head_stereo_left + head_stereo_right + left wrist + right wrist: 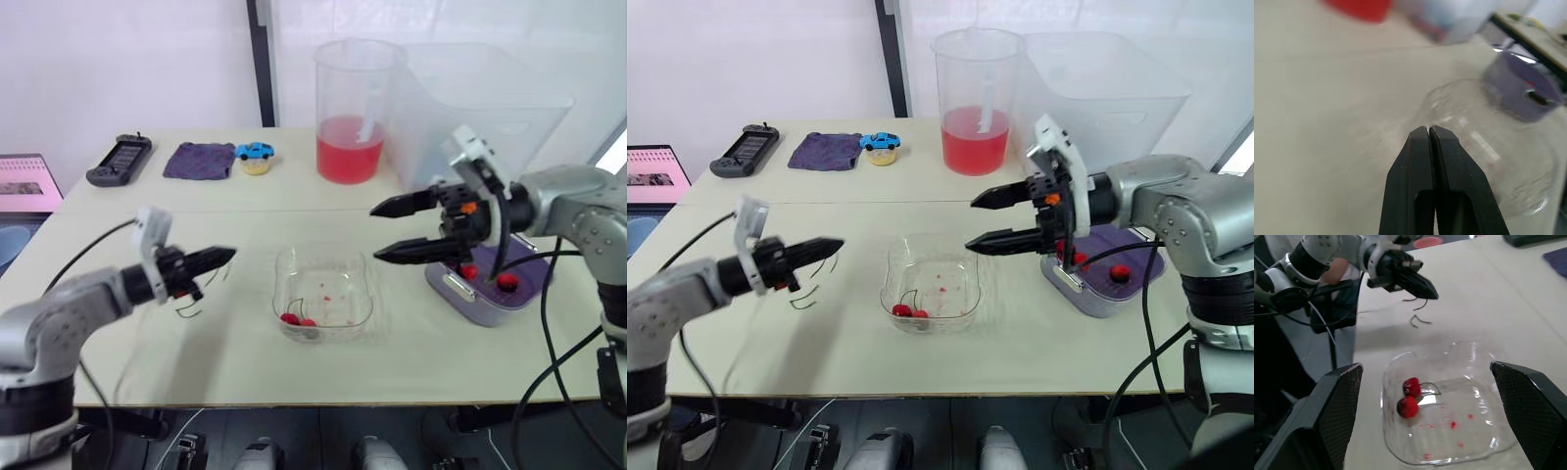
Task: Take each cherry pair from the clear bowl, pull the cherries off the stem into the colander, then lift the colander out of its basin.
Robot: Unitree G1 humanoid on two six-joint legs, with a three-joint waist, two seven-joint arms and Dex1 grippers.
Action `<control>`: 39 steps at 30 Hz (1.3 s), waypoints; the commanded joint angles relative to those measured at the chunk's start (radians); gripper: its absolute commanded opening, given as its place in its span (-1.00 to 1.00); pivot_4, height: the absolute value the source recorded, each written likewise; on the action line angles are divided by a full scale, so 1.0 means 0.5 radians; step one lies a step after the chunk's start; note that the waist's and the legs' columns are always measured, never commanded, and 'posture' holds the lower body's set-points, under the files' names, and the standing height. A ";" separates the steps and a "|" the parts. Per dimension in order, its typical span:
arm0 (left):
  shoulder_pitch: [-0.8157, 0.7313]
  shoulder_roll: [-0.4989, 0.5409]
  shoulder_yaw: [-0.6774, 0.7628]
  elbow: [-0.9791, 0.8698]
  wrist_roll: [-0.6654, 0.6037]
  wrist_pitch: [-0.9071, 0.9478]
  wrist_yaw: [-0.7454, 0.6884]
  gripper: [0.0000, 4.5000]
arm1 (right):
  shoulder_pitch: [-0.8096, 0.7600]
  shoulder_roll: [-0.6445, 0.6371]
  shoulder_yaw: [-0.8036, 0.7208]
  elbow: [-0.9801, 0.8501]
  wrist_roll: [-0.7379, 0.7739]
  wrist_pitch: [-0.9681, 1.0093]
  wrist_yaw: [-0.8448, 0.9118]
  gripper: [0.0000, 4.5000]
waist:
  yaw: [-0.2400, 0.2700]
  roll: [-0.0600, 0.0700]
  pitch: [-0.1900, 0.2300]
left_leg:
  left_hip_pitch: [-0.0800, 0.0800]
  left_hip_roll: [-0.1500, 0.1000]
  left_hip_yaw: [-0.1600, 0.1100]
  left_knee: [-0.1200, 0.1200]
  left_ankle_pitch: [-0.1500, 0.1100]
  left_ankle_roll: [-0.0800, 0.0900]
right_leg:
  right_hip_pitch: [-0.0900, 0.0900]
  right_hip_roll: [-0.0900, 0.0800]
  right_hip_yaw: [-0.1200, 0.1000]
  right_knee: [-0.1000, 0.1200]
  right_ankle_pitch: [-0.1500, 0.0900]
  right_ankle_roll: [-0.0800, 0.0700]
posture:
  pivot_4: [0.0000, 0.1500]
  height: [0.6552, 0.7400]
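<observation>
The clear bowl sits mid-table with one cherry pair at its near left corner, stem attached. Right of it stands the purple colander in its basin, holding at least three loose cherries. My right gripper hangs open above the bowl's right rim, pointing left, with nothing between its fingers. My left gripper is shut, hovering left of the bowl with its tips toward it. Bare green stems lie on the table under it.
A pitcher of red liquid and a big clear bin stand at the back right. A purple cloth, a blue toy car and a handheld game console lie at the back left.
</observation>
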State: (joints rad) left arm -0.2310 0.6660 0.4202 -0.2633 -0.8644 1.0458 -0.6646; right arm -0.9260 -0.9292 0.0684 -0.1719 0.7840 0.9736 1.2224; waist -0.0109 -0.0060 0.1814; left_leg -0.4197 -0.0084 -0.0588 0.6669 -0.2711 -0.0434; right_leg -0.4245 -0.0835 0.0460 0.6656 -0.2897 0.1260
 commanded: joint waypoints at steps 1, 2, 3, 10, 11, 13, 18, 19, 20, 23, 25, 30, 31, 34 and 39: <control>0.132 -0.022 0.107 -0.089 -0.050 -0.026 0.060 -1.00 | -0.079 0.011 -0.026 -0.027 -0.026 -0.043 0.025 0.99 | 0.008 -0.001 0.000 | 0.000 0.000 0.000 0.000 0.000 0.000 | 0.000 0.000 0.000 0.000 0.000 0.000 | 1.00 0.85; 0.202 -0.072 0.133 -0.061 -0.042 -0.073 0.071 -1.00 | -0.062 0.016 -0.026 -0.020 -0.034 -0.051 0.030 0.99 | 0.009 -0.001 0.000 | 0.000 0.000 -0.001 0.000 0.001 -0.001 | 0.001 0.000 -0.001 0.000 0.000 0.000 | 1.00 0.85; 0.262 -0.122 0.156 -0.019 -0.036 -0.114 0.078 -1.00 | -0.041 0.021 -0.022 -0.011 -0.055 -0.071 0.025 0.99 | 0.008 -0.001 -0.001 | 0.000 0.000 -0.001 0.000 0.001 -0.001 | 0.002 0.000 -0.002 0.000 0.000 0.000 | 1.00 0.85; 0.320 -0.208 0.251 0.137 -0.054 -0.263 0.088 0.10 | 0.021 -0.002 0.023 0.011 -0.160 -0.094 0.037 1.00 | -0.001 -0.001 -0.001 | 0.002 0.000 0.001 0.000 0.001 -0.001 | 0.002 0.002 -0.002 0.000 0.000 0.000 | 1.00 0.85; 0.314 -0.203 0.265 0.141 -0.045 -0.282 0.102 0.35 | 0.021 -0.002 0.019 0.009 -0.158 -0.081 0.030 1.00 | -0.002 -0.001 -0.001 | 0.002 0.000 0.001 0.000 0.001 -0.001 | 0.002 0.001 -0.001 0.000 0.000 0.000 | 1.00 0.85; 0.291 -0.183 0.322 0.149 -0.070 -0.299 0.115 0.83 | 0.026 -0.002 0.010 0.002 -0.149 -0.059 0.017 1.00 | -0.002 -0.001 -0.001 | 0.002 0.000 0.001 -0.001 0.001 -0.001 | 0.002 0.001 -0.001 -0.001 0.000 0.000 | 1.00 0.85; 0.195 0.021 0.442 0.159 -0.147 -0.293 0.045 0.98 | 0.048 -0.015 0.019 -0.046 -0.175 -0.006 -0.048 1.00 | -0.005 -0.002 -0.001 | 0.002 0.000 0.001 -0.001 0.001 -0.001 | 0.001 0.001 -0.001 -0.001 0.000 0.000 | 1.00 0.85; 0.189 0.043 0.443 0.158 -0.157 -0.291 0.037 0.98 | 0.049 -0.014 0.016 -0.049 -0.173 -0.002 -0.048 1.00 | -0.004 -0.002 -0.001 | 0.002 0.000 0.001 -0.001 0.001 -0.001 | 0.001 0.001 -0.001 -0.001 0.000 0.000 | 1.00 0.85; 0.158 0.103 0.436 0.162 -0.160 -0.286 0.004 0.98 | 0.034 -0.011 0.017 -0.050 -0.181 0.003 -0.056 1.00 | -0.004 -0.002 -0.001 | 0.002 0.000 0.001 -0.001 0.001 -0.001 | 0.001 0.001 -0.001 -0.001 0.000 0.000 | 1.00 0.85; 0.051 0.377 0.327 0.162 -0.114 -0.319 -0.248 0.98 | -0.043 0.013 0.051 -0.040 -0.274 -0.091 -0.077 1.00 | -0.006 -0.003 0.000 | 0.001 0.000 0.001 -0.001 0.001 -0.001 | 0.001 0.002 -0.001 -0.001 0.000 0.000 | 1.00 0.85; 0.058 0.524 0.235 0.060 -0.041 -0.513 -0.565 0.98 | -0.119 0.033 0.089 0.000 -0.333 -0.096 -0.108 1.00 | -0.013 -0.003 0.000 | 0.001 0.000 0.003 -0.002 0.001 -0.001 | 0.001 0.002 -0.001 -0.001 0.000 -0.001 | 1.00 0.85; 0.105 0.805 0.160 -0.054 0.105 -0.743 -0.951 0.98 | -0.480 0.173 0.276 0.214 -0.340 0.426 -0.230 1.00 | -0.030 -0.001 0.001 | 0.002 0.001 0.009 -0.007 0.001 -0.002 | -0.001 0.003 0.001 -0.003 0.000 -0.001 | 1.00 0.85; 0.136 0.849 0.173 -0.061 0.089 -0.706 -0.997 0.98 | -0.600 0.233 0.346 0.292 -0.327 0.586 -0.232 1.00 | -0.046 -0.001 0.001 | 0.003 0.001 0.009 -0.008 0.001 -0.002 | -0.002 0.004 0.001 -0.002 0.000 -0.001 | 1.00 0.85; 0.223 0.884 0.183 -0.110 0.059 -0.692 -1.089 0.98 | -0.878 0.459 0.458 0.529 -0.244 1.015 -0.225 1.00 | -0.075 0.001 0.002 | 0.003 0.003 0.008 -0.010 0.001 -0.001 | -0.005 0.005 0.002 0.000 -0.001 -0.003 | 1.00 0.85; 0.229 0.823 0.127 -0.141 0.117 -0.778 -1.058 0.98 | -1.040 0.740 0.658 0.842 -0.077 1.282 -0.250 1.00 | -0.068 0.000 0.002 | 0.002 0.004 0.006 -0.011 -0.001 0.001 | -0.006 0.006 0.000 0.000 -0.002 -0.004 | 1.00 0.85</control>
State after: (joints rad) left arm -0.1108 1.0796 0.4801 -0.3170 -0.8134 0.6785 -1.1971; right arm -1.4331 -0.5679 0.3672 0.2365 0.7258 1.5933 1.1048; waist -0.0450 -0.0058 0.1821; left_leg -0.4190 -0.0067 -0.0558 0.6619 -0.2713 -0.0431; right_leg -0.4272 -0.0813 0.0460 0.6658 -0.2906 0.1240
